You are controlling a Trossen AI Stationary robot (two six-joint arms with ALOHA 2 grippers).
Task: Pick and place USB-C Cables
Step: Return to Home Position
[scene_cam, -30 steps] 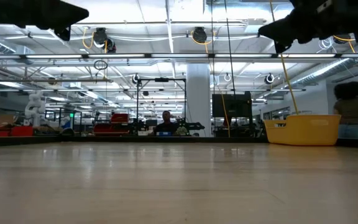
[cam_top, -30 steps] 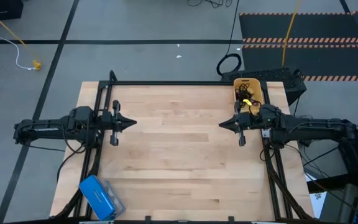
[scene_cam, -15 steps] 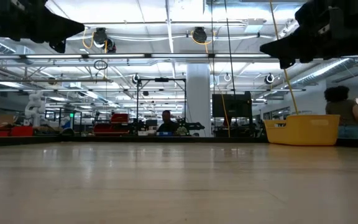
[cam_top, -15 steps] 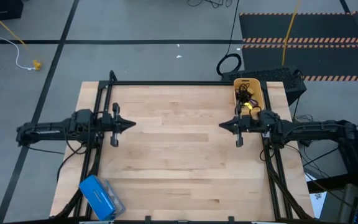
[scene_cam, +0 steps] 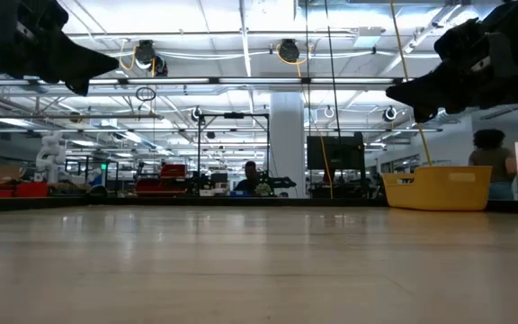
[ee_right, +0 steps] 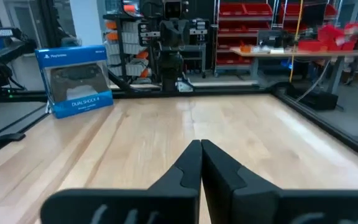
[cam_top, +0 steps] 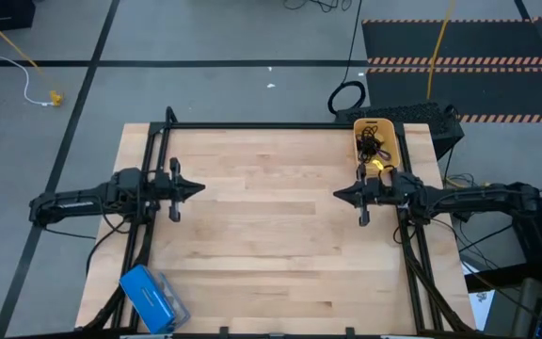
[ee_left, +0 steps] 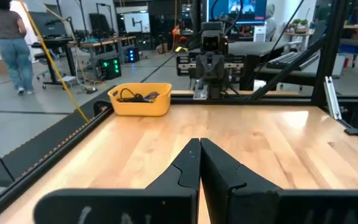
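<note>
Left gripper [cam_top: 200,188]: fingers [ee_left: 185,168] pressed together, nothing between them, hanging over the table [cam_top: 271,245] on its left side
Right gripper [cam_top: 338,195]: fingers [ee_right: 185,168] likewise closed and empty, wrist just beside the bin
USB-C Cables [cam_top: 373,143]: we see them tangled inside the yellow bin [cam_top: 398,141], far right corner
Risk: we judge the right wrist could clip the bin wall while folding home, pushing it toward the edge
Second risk: a loop above the rim could snag
</note>
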